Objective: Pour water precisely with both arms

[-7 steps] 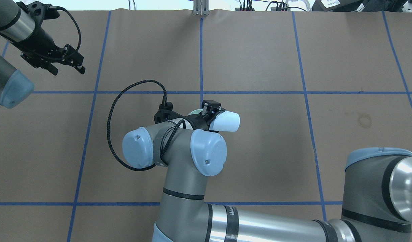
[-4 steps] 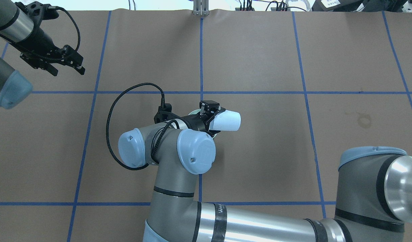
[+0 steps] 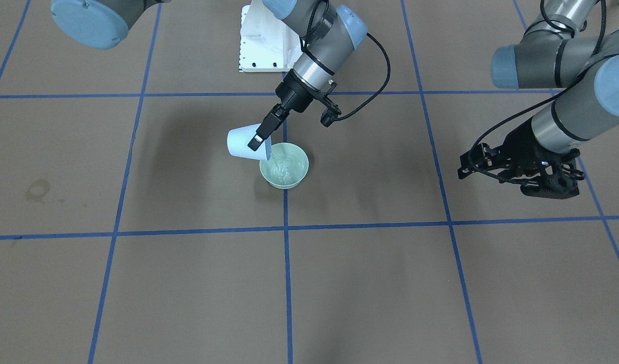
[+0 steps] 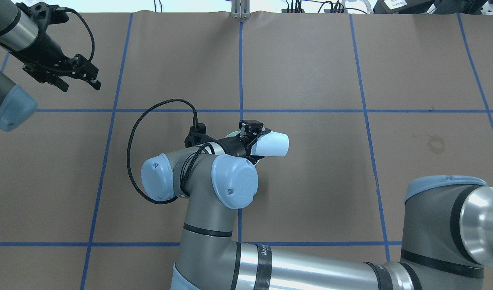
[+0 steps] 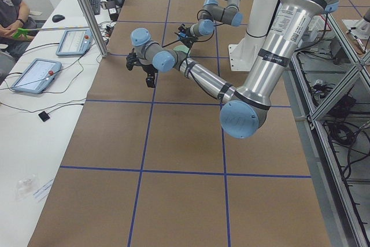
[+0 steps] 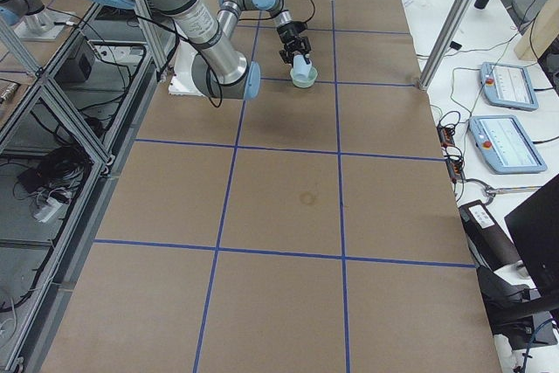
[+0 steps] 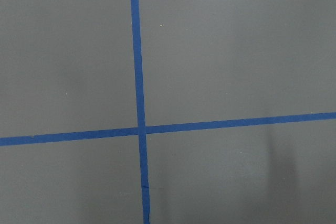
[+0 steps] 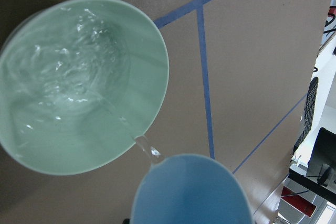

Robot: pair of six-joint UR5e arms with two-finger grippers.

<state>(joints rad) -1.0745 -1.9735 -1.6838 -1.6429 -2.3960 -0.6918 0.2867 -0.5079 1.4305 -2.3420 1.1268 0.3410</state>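
The right arm [image 4: 208,229] reaches out over the middle of the bench [image 4: 318,189]. The right jaws are clenched on a light blue cup [image 3: 240,143], gripping it near its mouth. The cup is tipped almost onto its side, with its base pointing away from a pale green bowl [image 3: 284,183] and its lip just above and beside the bowl's rim. The bowl stands upright on the bench, directly on 1 of the blue tape lines [image 7: 137,51].

The water [image 8: 144,148] shows in the right wrist view as a thin clear stream. It leaves the cup's lip and falls inside the bowl near its middle. More water lies in the bottom of the bowl as a glossy, rippled pool with bright glints. It covers the floor of the bowl, and the upper wall is bare.

The left arm [image 4: 11,34] is well apart from all this, on the robot's own left side. The left jaws are spread and hold nothing, hanging above bare bench. The left wrist view shows only brown surface and 2 tape lines crossing.

A black cable [image 4: 130,153] loops out from the right wrist. A faint ring-shaped stain [image 4: 436,145] marks the bench far from the bowl.
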